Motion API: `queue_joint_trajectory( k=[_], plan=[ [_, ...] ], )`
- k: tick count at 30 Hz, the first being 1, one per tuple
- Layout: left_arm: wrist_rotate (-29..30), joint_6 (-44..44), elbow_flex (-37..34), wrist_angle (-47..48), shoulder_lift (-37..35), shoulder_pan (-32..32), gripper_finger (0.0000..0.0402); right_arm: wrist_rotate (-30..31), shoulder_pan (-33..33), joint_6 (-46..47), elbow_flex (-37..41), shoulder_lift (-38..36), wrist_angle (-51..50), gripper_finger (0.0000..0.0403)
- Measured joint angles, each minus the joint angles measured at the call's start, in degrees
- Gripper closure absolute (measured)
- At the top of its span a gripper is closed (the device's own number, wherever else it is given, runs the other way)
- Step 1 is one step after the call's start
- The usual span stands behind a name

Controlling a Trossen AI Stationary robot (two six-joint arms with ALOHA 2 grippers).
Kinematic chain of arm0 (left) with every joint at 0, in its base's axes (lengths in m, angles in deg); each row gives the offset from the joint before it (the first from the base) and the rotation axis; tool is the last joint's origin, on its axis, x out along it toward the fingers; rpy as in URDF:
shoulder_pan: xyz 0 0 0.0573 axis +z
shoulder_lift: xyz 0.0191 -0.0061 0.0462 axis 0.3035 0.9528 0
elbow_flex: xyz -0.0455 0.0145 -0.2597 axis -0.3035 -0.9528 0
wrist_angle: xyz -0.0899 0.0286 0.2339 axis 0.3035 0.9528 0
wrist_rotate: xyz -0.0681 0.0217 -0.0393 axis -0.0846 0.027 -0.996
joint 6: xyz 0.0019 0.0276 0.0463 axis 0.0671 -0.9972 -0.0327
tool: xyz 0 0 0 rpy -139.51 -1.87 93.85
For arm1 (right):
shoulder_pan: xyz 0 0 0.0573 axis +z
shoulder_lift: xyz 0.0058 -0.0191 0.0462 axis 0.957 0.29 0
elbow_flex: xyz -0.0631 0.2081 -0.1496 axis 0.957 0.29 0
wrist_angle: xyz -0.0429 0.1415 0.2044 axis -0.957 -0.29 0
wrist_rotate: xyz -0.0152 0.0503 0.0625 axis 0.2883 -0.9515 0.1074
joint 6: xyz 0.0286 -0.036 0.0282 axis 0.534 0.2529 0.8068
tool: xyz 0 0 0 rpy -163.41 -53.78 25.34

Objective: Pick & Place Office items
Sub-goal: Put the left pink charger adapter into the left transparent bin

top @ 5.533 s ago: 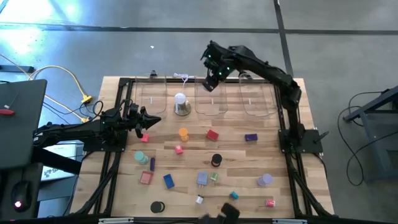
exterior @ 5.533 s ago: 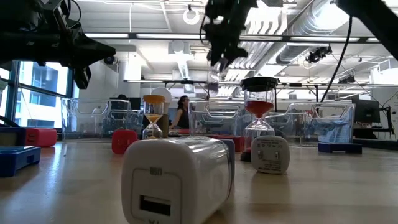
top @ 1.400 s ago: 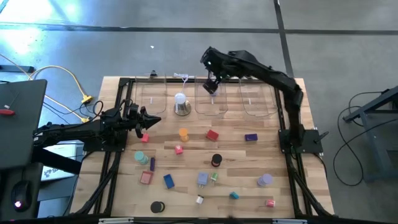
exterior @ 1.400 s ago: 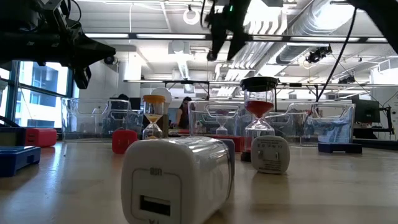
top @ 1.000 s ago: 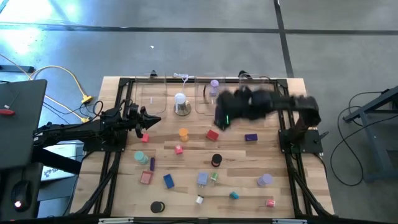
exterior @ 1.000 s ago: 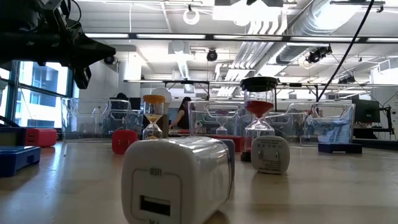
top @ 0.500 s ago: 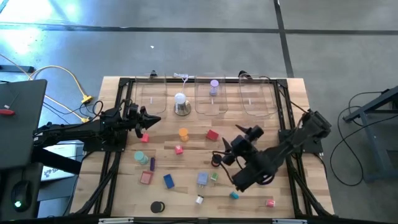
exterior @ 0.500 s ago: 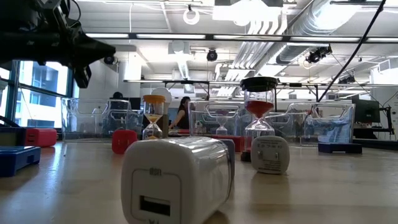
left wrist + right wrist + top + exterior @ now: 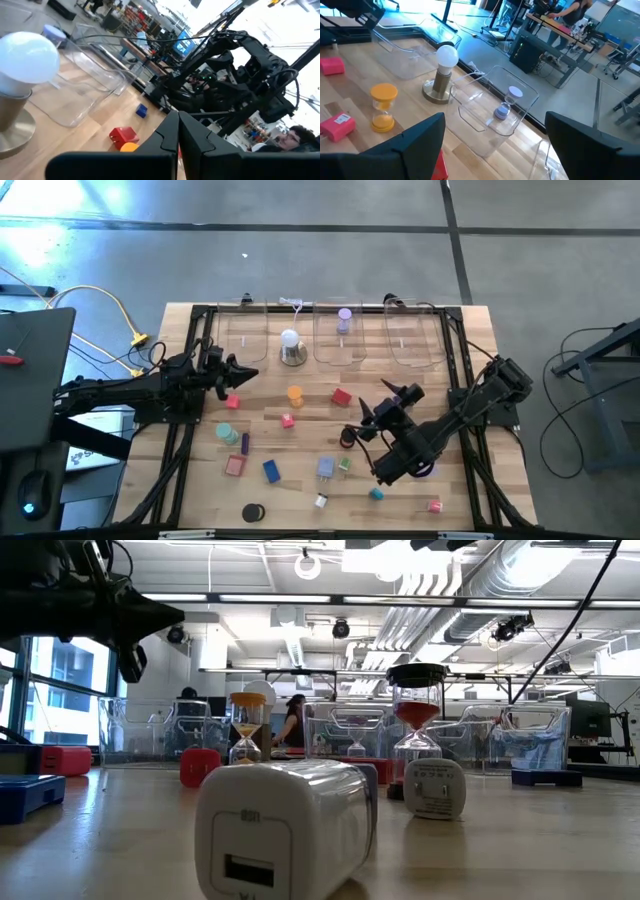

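High view, looking straight down: a wooden desk (image 9: 300,480) framed by dark rails carries small coloured office pieces, with three clear bins along its far edge. The right arm, which a moment ago reached over the middle bin (image 9: 340,348), has swung back across the desk and now stretches low over the near right area. Its right tool (image 9: 372,418) sits above the centre of the desk, just beside a black-topped hourglass (image 9: 346,438), fingers spread wide and holding nothing. The left arm lies along the left rail, unmoved, its left tool (image 9: 240,373) closed to a narrow point just beside a small pink block (image 9: 233,401), not touching it.

A purple hourglass (image 9: 344,319) now stands inside the middle bin, where none stood before the right arm reached there. Beside the bins stands a white dome lamp (image 9: 291,347) on a silvery base. An orange hourglass (image 9: 294,395) and a red block (image 9: 342,396) stand near the desk's centre. A purple disc that lay near the right side earlier is now hidden under the right arm. Along the near edge lie a blue block (image 9: 271,471), a black disc (image 9: 252,512) and a teal piece (image 9: 376,494), all where they were.
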Motion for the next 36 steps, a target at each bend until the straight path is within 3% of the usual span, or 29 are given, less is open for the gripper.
queue_joint_trajectory(
  k=[5, 11, 19, 23, 31, 36],
  plan=[
    [0.1, -0.5, 0.0, -1.1, 0.0, -0.7, 0.0401, 0.0, 0.0, -0.1, 0.0, 0.0, 0.0, 0.007],
    [5.4, 3.4, 0.0, -3.1, 0.0, -0.7, 0.0401, 0.1, 0.0, -0.1, 0.0, 0.0, 0.4, 0.007],
    [5.9, -6.6, 0.0, -3.1, 0.0, -0.2, 0.0401, 0.1, 0.0, -0.2, 0.0, 0.0, 0.5, 0.007],
    [5.9, -7.3, 0.0, -3.2, 0.0, -0.2, 0.0401, -0.3, 0.0, -1.3, 0.0, 0.0, 0.5, 0.007],
    [1.4, -10.7, 0.0, -3.2, 0.0, -0.2, 0.04, -0.7, -0.1, -1.6, 0.0, 0.0, 0.6, 0.007],
    [-3.1, -15.3, 0.0, -6.2, 0.0, -0.5, 0.0367, -1.2, -0.1, -1.6, 0.0, 0.0, 0.6, 0.007]
  ],
)
